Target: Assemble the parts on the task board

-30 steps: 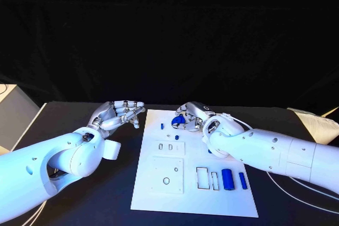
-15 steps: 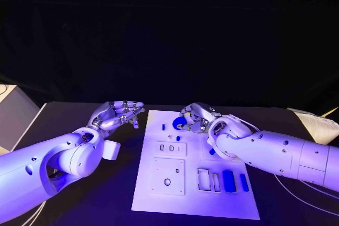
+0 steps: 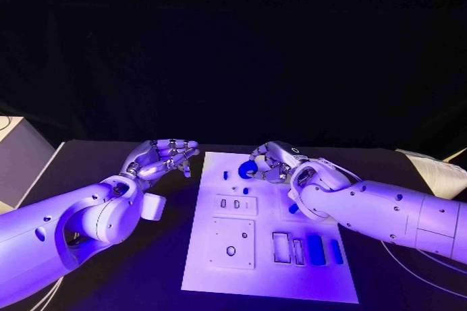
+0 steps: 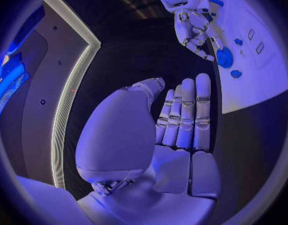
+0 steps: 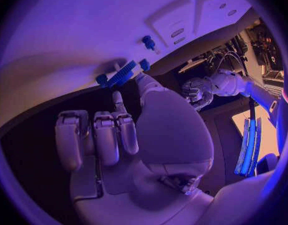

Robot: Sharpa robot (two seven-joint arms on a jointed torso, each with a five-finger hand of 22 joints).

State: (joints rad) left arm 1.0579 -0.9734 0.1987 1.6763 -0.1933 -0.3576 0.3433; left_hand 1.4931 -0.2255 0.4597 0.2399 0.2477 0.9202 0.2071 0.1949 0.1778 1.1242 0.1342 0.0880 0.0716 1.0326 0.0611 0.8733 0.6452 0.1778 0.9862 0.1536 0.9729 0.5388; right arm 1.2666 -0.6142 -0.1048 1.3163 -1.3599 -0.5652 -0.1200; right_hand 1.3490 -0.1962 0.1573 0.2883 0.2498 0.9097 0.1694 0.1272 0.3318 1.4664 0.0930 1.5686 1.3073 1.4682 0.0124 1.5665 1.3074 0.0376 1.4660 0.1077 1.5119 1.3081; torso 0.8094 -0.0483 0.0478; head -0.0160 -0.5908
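A: What is the right robot hand holding?

B: A round, toothed blue plastic part, pinched at its fingertips above the far end of the white task board.

A: How should it be seated well?

B: I'd keep the disc level, centre it over its peg, and lower slowly; the small blue pieces nearby shouldn't be nudged.

A: And the left robot hand?

B: It holds nothing, fingers curled, over the black tabletop beside the board.

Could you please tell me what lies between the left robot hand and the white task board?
In the head view, only bare black table separates the left robot hand from the white task board.
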